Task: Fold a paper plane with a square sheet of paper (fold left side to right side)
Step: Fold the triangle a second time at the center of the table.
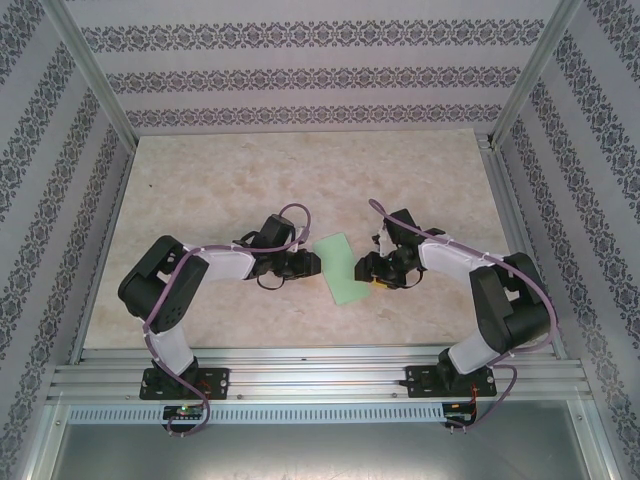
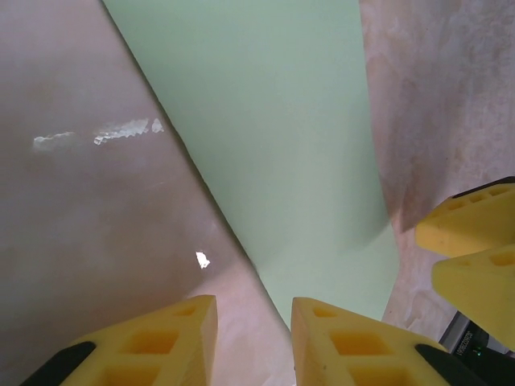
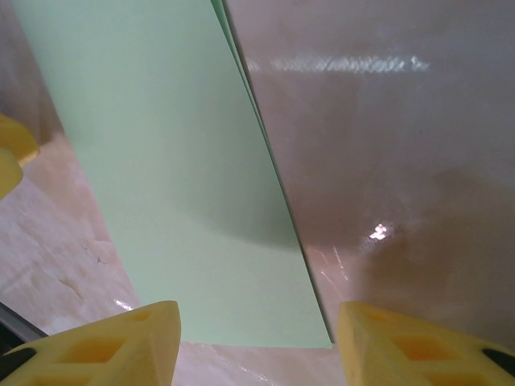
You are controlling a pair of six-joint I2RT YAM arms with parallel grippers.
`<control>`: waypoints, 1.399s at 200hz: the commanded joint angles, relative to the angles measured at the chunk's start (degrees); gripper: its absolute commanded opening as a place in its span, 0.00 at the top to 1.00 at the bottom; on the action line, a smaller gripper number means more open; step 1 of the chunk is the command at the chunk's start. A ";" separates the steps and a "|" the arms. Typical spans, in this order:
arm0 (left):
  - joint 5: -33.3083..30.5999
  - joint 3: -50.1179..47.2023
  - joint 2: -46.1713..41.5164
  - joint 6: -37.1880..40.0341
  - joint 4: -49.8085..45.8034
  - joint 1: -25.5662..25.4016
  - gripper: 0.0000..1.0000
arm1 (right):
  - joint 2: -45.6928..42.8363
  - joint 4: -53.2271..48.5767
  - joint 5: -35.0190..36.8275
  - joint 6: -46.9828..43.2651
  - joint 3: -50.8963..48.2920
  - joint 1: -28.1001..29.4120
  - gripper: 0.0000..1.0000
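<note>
Hovering low at either long side of the square sheet of paper [image 1: 338, 265], the two arms have it boxed in at the middle of the tabletop [image 1: 220, 180]. The sheet lies flat as a narrow green strip rather than a full square, and in the right wrist view two layers show along its long edge, so the left-over-right fold looks to be made. The left hand [image 1: 303, 263] sits at the strip's left side, its yellow fingers [image 2: 346, 342] parted with bare tabletop showing between them and one tip just over the paper's near corner; it grips nothing. The right hand [image 1: 368, 270] is spread wider, fingers [image 3: 121, 346] well apart on both sides of the strip's right long edge, also empty. By my reading this is the gap between folds: halving done, crease perhaps wanting a firmer press. Next up calls for one hand to pin the strip while the other teases up a single corner without dragging both layers or skewing the stack.
</note>
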 commanded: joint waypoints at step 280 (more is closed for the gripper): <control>-2.03 1.48 0.95 1.96 -1.75 0.08 0.70 | 16.51 4.88 1.77 -10.65 20.49 0.92 0.34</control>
